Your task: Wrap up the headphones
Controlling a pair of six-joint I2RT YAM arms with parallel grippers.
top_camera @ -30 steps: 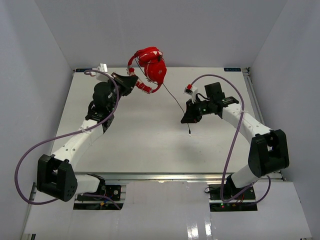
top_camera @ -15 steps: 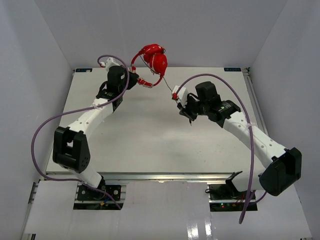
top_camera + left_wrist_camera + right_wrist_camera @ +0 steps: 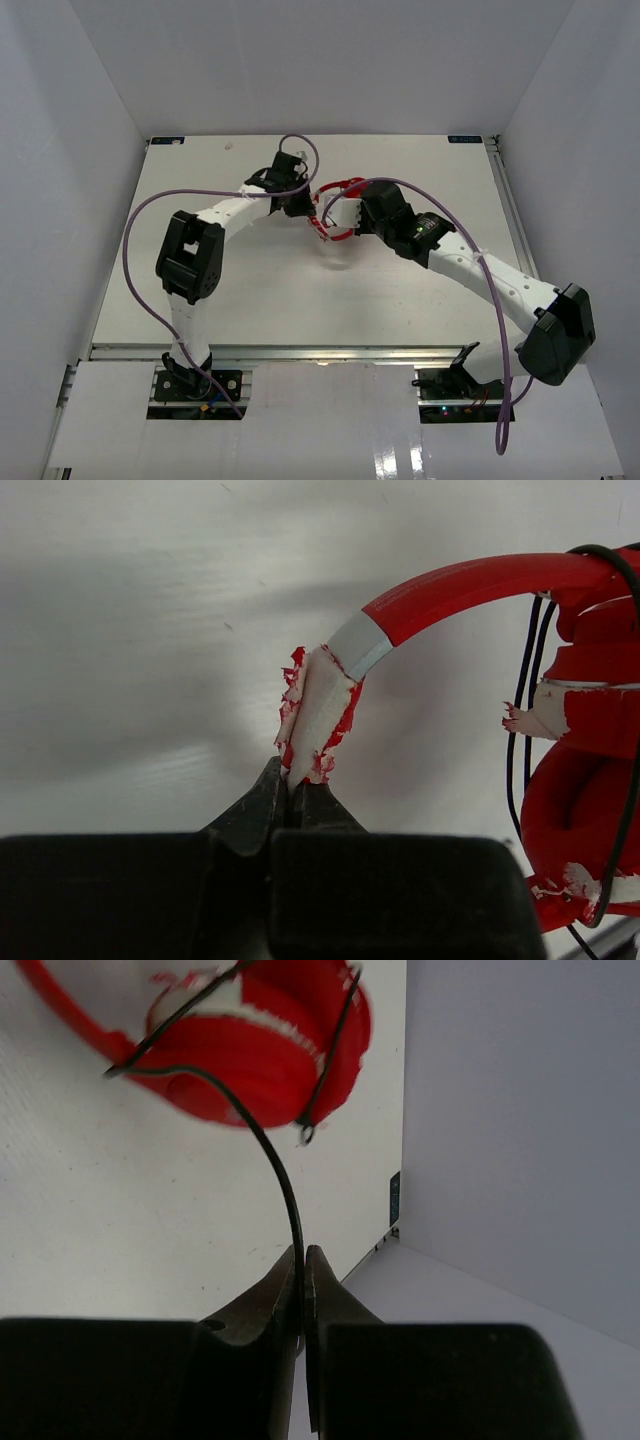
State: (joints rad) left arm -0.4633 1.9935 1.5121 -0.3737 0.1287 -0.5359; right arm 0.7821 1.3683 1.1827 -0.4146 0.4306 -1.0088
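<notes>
The red headphones (image 3: 338,208) hung above the middle of the white surface (image 3: 250,300), slightly toward its far side, between the 2 arms' tips. They were held up in the air, clear of the surface.

The left end effector (image 3: 295,790) was pinched shut on the worn, white-and-red flaking padding (image 3: 315,715) at the middle of the headband (image 3: 480,580). Beside the padding in that view the black cord (image 3: 515,750) looped around an earcup (image 3: 575,810).

The right end effector (image 3: 302,1260) was clamped tight on the cord, which rose in a curve from between its fingers to the blurred red earcup above, where more strands crossed the cup.

A purple cable (image 3: 140,260) arched over each arm.
</notes>
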